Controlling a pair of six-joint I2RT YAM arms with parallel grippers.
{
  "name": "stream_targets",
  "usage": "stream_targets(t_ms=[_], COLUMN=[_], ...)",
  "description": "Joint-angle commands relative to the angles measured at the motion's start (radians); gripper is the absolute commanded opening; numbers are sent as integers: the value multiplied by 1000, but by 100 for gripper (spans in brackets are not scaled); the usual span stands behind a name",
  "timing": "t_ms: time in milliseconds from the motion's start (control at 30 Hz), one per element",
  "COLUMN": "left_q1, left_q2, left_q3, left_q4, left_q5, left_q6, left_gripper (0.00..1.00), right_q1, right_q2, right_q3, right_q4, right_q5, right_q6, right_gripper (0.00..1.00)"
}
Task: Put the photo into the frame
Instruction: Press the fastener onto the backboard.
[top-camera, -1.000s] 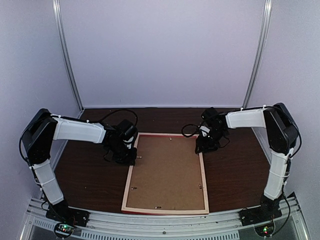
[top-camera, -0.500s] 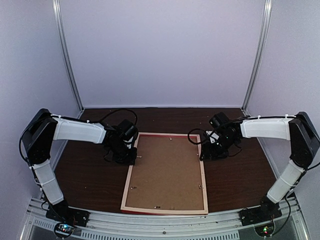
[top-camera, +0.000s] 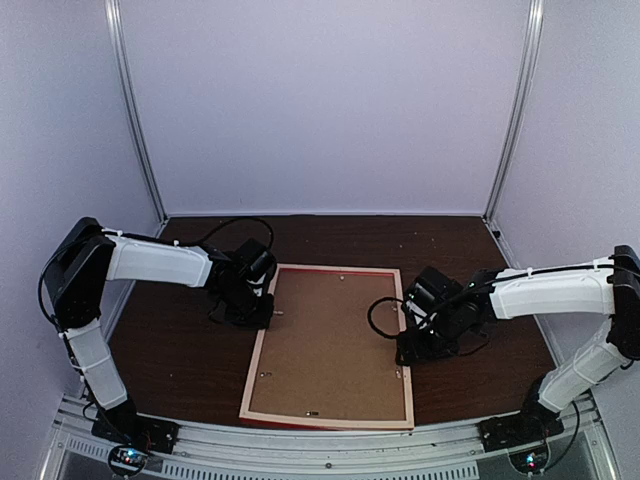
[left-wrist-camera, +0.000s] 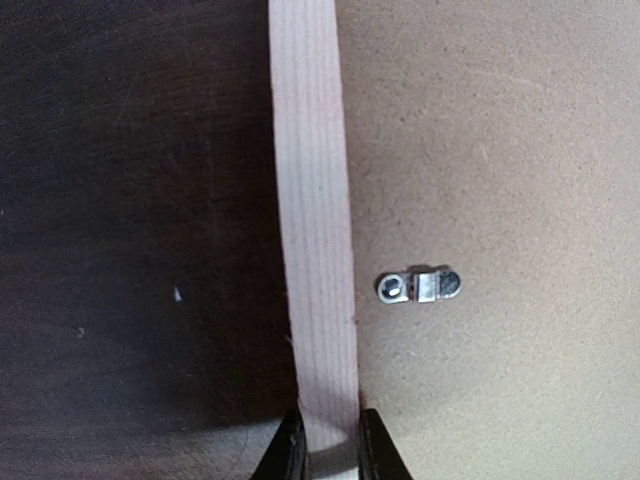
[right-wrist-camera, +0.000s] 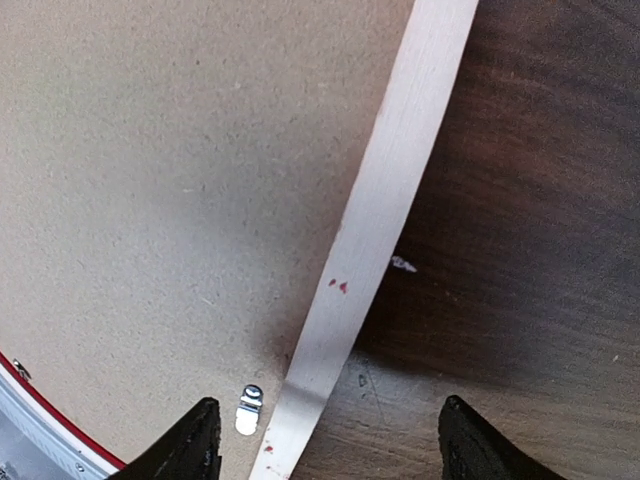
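The frame (top-camera: 256, 360) lies face down on the table, pale wood back up, with a thin red edge showing. A brown backing board (top-camera: 330, 345) fills it. The photo is not in view. My left gripper (top-camera: 262, 318) is shut on the frame's left rail (left-wrist-camera: 312, 200), one finger on each side of it (left-wrist-camera: 325, 455). My right gripper (top-camera: 405, 352) hovers open over the right rail (right-wrist-camera: 390, 210), its fingertips wide apart on either side (right-wrist-camera: 325, 450) and holding nothing.
Small metal turn clips sit on the backing board: two by the left rail (left-wrist-camera: 418, 287), two by the right rail (right-wrist-camera: 247, 410), one each by the far and near rails. Dark wood table (top-camera: 470, 380) surrounds the frame. White walls enclose the back and sides. The arm bases' rail runs along the near edge.
My right arm has moved along the frame's right rail from its far end toward the near end. The left gripper stays clamped on the left rail.
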Motion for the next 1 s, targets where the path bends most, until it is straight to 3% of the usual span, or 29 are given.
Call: stream_targets(t_ms=[0,733,967], left_q1=[0,0,0], left_q2=[-7,-23,-23], left_q3=[-13,-42,-47], left_q4=[42,56,57], left_q5=[-26,-18,-16], left_q6=[9,9,13], left_gripper=[14,14,14], right_q1=[63,129,129], right_q2=[6,94,101], right_q3=[-18,-2,3], right_q4=[9,24,11], right_q5=[75,125,128], right_q6=[82,98,72], right_gripper=[72,59,47])
